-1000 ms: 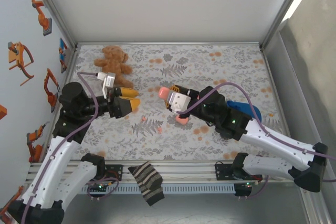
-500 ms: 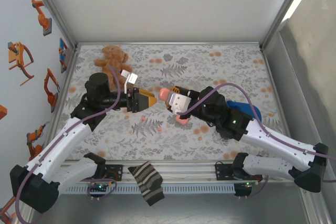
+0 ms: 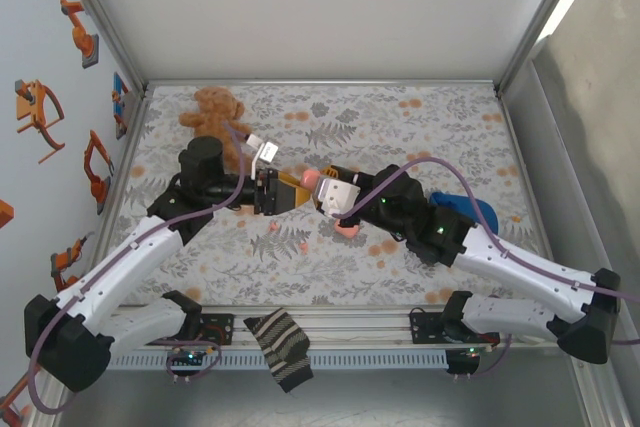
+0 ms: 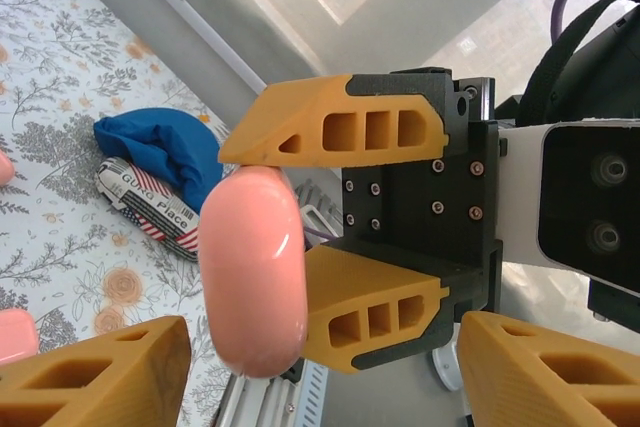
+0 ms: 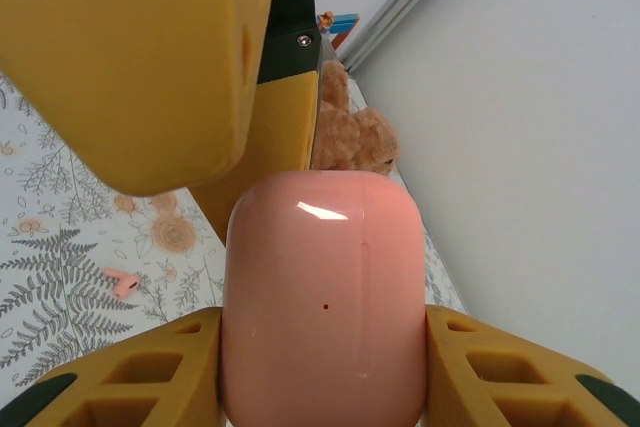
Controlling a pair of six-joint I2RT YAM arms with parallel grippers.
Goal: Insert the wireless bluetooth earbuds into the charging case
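Slipping hazard at this handover: holding charging case (image 5: 320, 277) clamped in right tool (image 5: 320, 372), hovering left tool (image 4: 320, 387) around its end, fingers (image 4: 100, 377) apart, not touching. Risking a twist or a drop by closing off-centre on the glossy shell. Leaving earbud (image 5: 123, 283) lying below on worktop (image 5: 40, 247), well apart from case.

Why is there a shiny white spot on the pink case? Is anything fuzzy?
Right wrist view: that spot is light glinting off the glossy case; the orange finger nearest the lens looks soft. Left wrist view: another glint on the case, and the background up top is washed out.
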